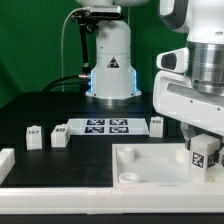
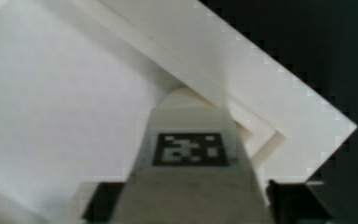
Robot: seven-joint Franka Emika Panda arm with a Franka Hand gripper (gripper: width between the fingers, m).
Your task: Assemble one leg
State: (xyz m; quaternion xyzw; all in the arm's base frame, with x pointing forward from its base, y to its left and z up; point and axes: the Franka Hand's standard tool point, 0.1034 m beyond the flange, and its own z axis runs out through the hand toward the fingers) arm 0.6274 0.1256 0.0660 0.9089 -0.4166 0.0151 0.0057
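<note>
At the exterior view's right, above a corner of the large white slab, the gripper was seen clamped on a leg — its tag facing the camera. From the wrist, the leg was shown held between the two dark fingertips, over the slab. Three more legs were left on the black table, flanking the marker board.

Black table, apparently green backdrop behind.
</note>
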